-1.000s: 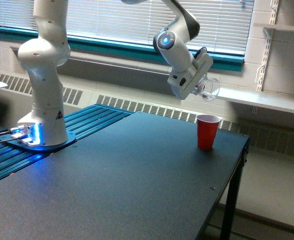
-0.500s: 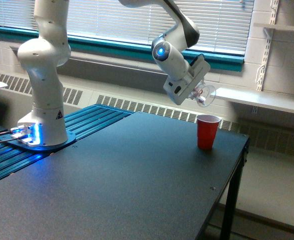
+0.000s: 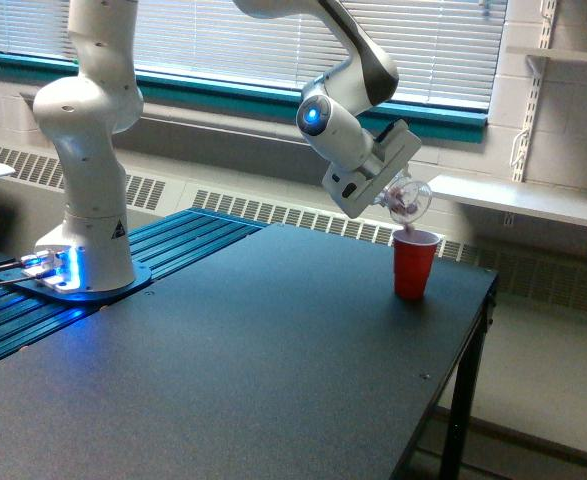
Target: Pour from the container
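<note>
Over the last second the arm has swung toward the exterior view's left. The clear container [image 3: 406,199] it grips, earlier well above the red cup [image 3: 414,263], now hangs just over the cup's rim. It has tipped further, and pinkish bits now show at its lower side.

1 exterior view looks from mid-distance, slightly above, across the black table [image 3: 273,340] toward the windows [image 3: 223,40].
</note>
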`<state>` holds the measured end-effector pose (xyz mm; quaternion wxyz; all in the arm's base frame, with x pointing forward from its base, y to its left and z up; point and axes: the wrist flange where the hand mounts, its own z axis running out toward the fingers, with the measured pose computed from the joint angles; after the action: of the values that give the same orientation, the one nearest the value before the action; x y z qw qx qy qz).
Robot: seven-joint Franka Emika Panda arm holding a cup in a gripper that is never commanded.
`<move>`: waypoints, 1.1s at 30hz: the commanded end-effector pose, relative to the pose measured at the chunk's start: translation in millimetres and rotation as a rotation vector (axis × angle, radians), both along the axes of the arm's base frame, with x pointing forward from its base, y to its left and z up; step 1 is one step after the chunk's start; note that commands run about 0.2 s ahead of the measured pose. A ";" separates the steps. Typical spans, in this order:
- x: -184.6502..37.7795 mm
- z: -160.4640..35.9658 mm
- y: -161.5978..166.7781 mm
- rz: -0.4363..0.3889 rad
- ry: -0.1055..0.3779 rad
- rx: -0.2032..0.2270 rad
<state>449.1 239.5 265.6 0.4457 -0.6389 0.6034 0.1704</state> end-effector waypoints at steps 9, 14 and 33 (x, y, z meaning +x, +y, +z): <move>-2.0 -3.6 7.9 0.004 0.023 0.048; -1.4 -3.5 13.6 0.009 0.026 0.063; 2.8 -7.4 22.0 0.022 0.036 0.051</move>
<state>449.6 259.4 257.7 0.4514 -0.6328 0.5963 0.2006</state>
